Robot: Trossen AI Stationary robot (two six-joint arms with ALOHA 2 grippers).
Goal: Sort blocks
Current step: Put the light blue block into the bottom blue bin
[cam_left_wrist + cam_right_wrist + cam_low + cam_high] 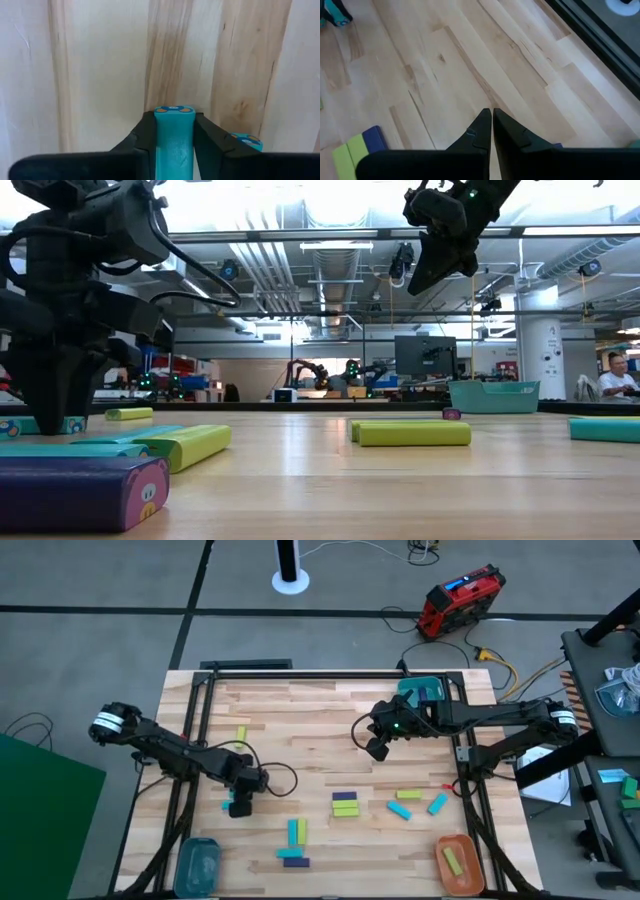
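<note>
Gripping a cyan block [173, 142] end-on, the left gripper [240, 806] sits low near the tabletop's [300, 720] left edge. Other cyan, yellow-green and purple bars lie scattered toward the front edge. An orange bowl [459, 862] at the front right corner holds one yellow-green bar [453, 860]; the teal bowl's [198, 865] contents are unclear. The right gripper [377, 748], fingers shut and empty, hangs above bare wood at mid-table.

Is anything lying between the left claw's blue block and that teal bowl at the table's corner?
Another cyan block is. The left gripper is shut on a cyan block, and the other lies close beside it, on the side toward the teal bowl.
</note>
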